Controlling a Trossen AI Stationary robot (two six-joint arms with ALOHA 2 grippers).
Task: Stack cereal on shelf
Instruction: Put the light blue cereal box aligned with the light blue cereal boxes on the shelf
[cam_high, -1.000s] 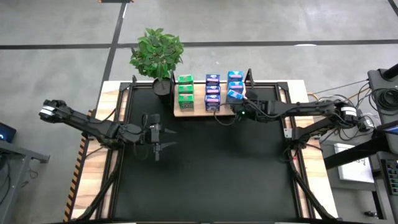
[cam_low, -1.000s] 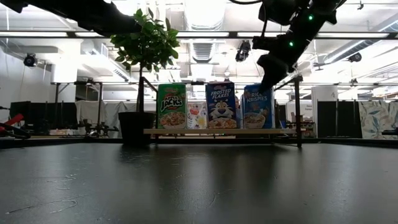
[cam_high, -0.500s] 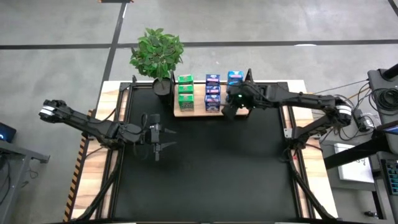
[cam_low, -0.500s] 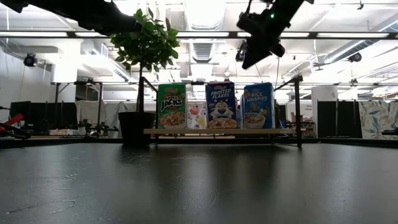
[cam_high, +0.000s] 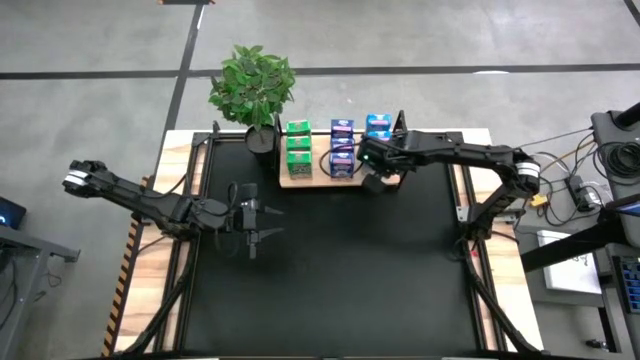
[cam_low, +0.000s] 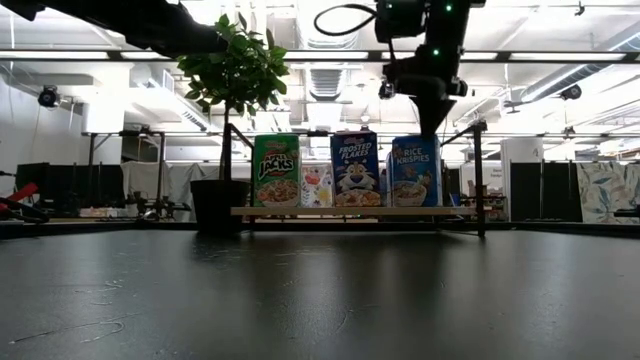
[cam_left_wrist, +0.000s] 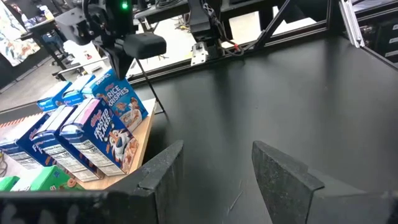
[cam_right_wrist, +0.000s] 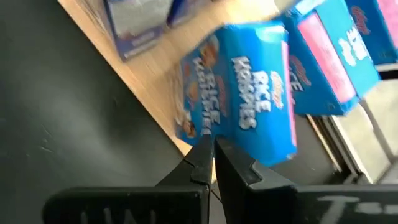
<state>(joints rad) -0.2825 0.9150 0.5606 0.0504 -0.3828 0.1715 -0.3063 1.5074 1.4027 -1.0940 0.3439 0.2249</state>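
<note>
Black matte mat (cam_high: 330, 260) covers the surface, flat, faintly scuffed; light-wood surface edges show along both sides.

Left pincer (cam_high: 252, 219) hovers over the mat's left-middle part, its two dark blocky fingers (cam_left_wrist: 158, 177) apart, nothing between them.

Toward the far edge, right pincer (cam_high: 366, 182) hangs over the near right corner of the shelf (cam_high: 300, 178), just above the front blue carton, fingers (cam_right_wrist: 205, 163) pressed together, empty. Cannot tell if the tips touch the carton.

Shelf: flat pale-tan wood board, rectangular, lying at the middle of the surface's far edge.

Cereal (cam_high: 341, 147) on it: small rectangular cardboard cartons, glossy print, upright, in three rows running front to back. Left row green (cam_high: 298, 142), middle row blue (cam_low: 355, 170) with Frosted Flakes print, right row blue (cam_low: 413, 171) with Rice Krispies print. High view shows three green tops, about three middle blue; right row is partly hidden by the arm, count unclear.

Potted plant (cam_high: 254, 88), leafy green in a dark round pot, sits at the far edge just left of the shelf.
</note>
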